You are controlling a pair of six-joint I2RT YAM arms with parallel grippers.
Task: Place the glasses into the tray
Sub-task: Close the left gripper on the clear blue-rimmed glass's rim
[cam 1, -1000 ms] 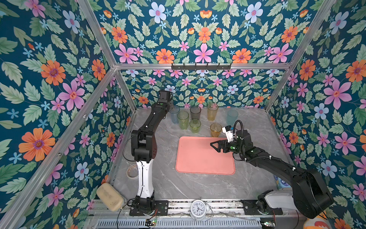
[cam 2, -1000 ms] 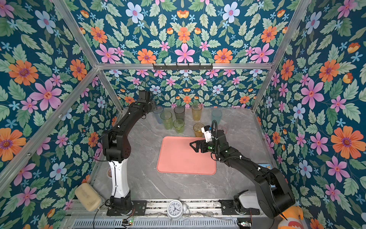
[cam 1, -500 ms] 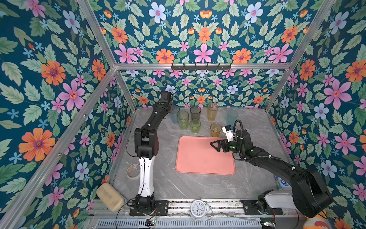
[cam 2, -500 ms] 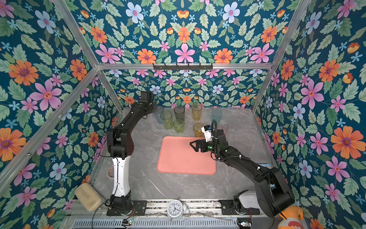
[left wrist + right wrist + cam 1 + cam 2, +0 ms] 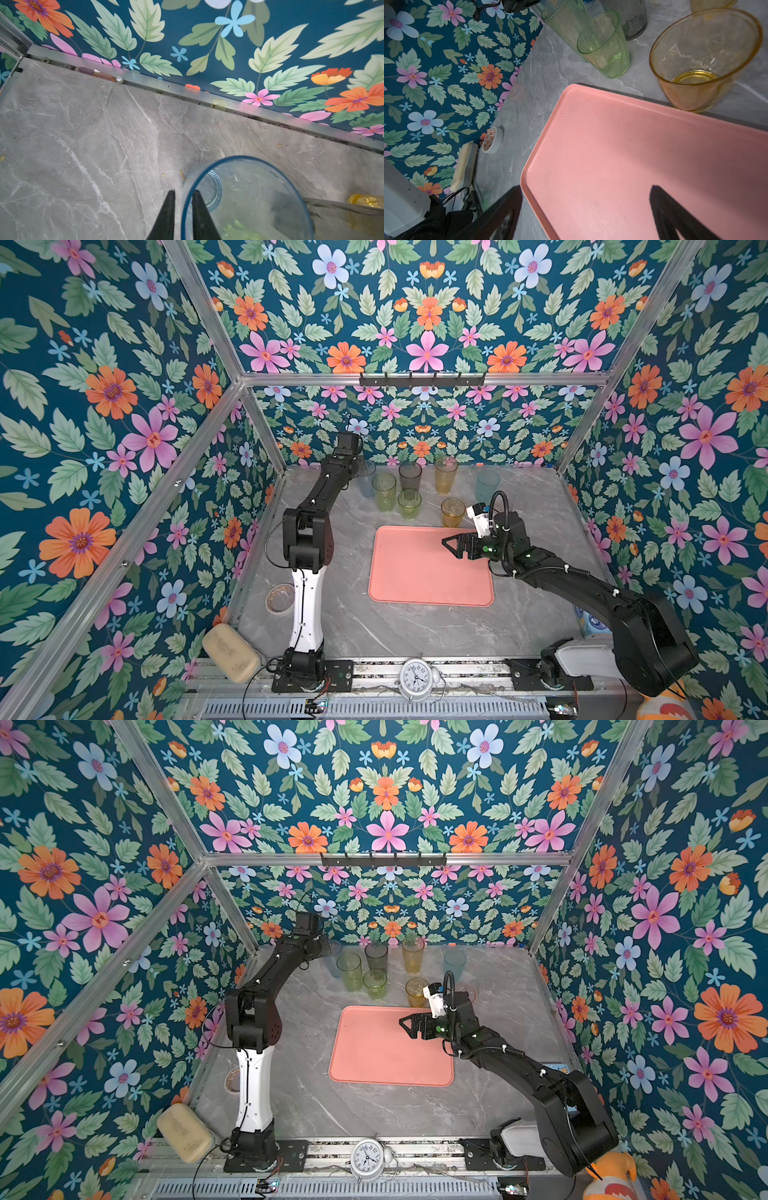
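Note:
The salmon-pink tray (image 5: 415, 576) (image 5: 374, 1056) (image 5: 612, 145) lies flat at mid-table with nothing on it. Behind it stand several glasses: tall green (image 5: 384, 491), short green (image 5: 409, 504) (image 5: 604, 45), smoky grey (image 5: 410, 477), tall amber (image 5: 446, 475), short amber (image 5: 453, 512) (image 5: 699, 62) and a pale blue one (image 5: 487, 485). At the back left, my left gripper (image 5: 184, 196) is shut on the rim of another pale blue glass (image 5: 249, 197) (image 5: 368, 485), one finger inside and one outside its wall. My right gripper (image 5: 586, 199) (image 5: 451, 545) hovers open over the tray's right part, holding nothing.
The flowered back wall (image 5: 207, 52) stands close behind the left gripper. A tape roll (image 5: 279, 598) and a beige sponge (image 5: 230, 651) sit at the front left. A small clock (image 5: 417, 678) stands on the front rail.
The left jaws have narrowed onto the pale blue glass's rim at the back left. The right arm has not moved.

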